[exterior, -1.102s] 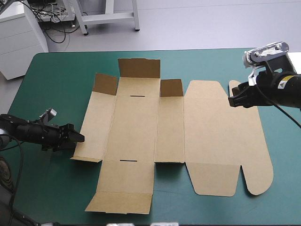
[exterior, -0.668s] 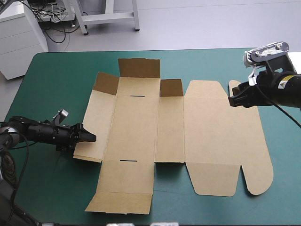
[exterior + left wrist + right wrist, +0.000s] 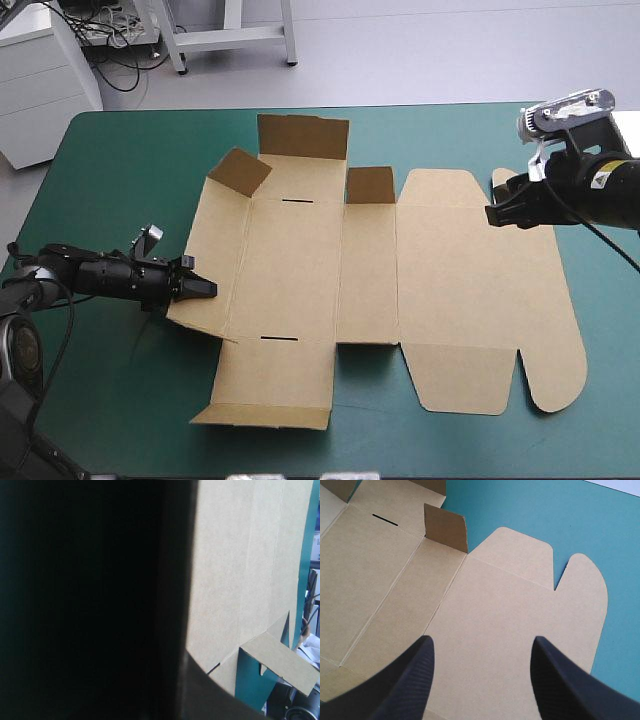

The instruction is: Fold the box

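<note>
From above, the brown box (image 3: 300,270) lies spread open across the middle of the teal-green worktop (image 3: 120,170). Most of its panels are flat, but the far flap (image 3: 303,135) and a small flap (image 3: 370,185) beside it stand up, and the far-left corner flap (image 3: 238,170) tilts inward.

The left gripper (image 3: 195,288) reaches in low from the worktop's left side, its tip at the box's left edge. Its own camera adds little. Black fills more than half of that view, with bare board (image 3: 240,580) and a strip of worktop (image 3: 250,680) beyond, so I cannot tell whether its jaws are together or apart.

The right gripper (image 3: 492,215) hangs over the box's far right part. Only its wrist view shows the jaws of this gripper (image 3: 482,642) standing wide apart above the broad right panel (image 3: 495,630), clamped on nothing, with the small flap (image 3: 445,530) upright ahead.
</note>
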Tool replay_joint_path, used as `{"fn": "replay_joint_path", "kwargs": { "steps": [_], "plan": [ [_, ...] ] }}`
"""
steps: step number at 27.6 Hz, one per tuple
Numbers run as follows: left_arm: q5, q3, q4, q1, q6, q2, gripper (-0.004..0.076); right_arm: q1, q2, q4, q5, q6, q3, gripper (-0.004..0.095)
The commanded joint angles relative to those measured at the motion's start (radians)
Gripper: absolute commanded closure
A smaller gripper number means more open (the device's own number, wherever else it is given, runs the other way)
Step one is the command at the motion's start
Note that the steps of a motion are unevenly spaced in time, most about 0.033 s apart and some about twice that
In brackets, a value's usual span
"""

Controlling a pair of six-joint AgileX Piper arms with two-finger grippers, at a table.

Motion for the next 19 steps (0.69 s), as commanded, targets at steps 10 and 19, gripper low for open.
{"fn": "replay_joint_path", "kwargs": {
  "steps": [10,19],
  "plan": [
    [0.101,-0.177,0.049,-0.022,0.035,-0.035,0.0756,-0.004,-0.022,0.005,0.001,0.005,-0.022,0.0383],
    [0.061,-0.419,0.379,-0.189,-0.033,-0.016,0.0756,-0.004,-0.022,0.005,0.001,0.005,-0.022,0.0454]
  ]
}}
